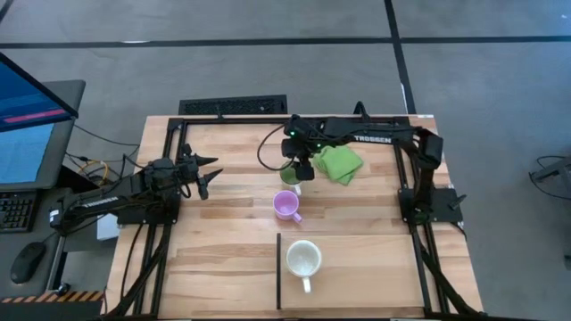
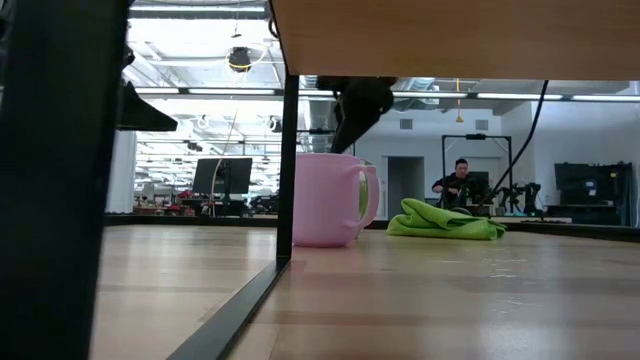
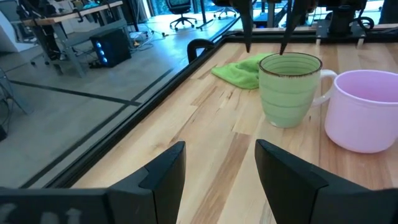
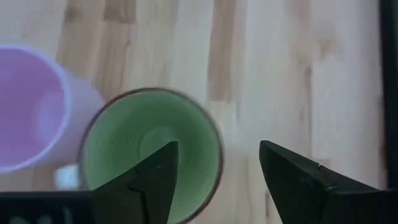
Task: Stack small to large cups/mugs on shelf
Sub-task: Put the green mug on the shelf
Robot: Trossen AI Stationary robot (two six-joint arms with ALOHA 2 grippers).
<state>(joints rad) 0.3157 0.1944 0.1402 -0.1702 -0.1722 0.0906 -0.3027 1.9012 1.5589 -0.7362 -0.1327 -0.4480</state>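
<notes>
"TROSSEN" in white on the right arm (image 1: 375, 138).

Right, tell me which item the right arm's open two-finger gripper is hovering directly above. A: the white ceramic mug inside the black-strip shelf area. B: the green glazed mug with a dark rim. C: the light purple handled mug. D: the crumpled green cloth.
B: the right wrist view looks straight down past the right gripper into the green glazed mug, and the high view places that gripper over it.
</notes>
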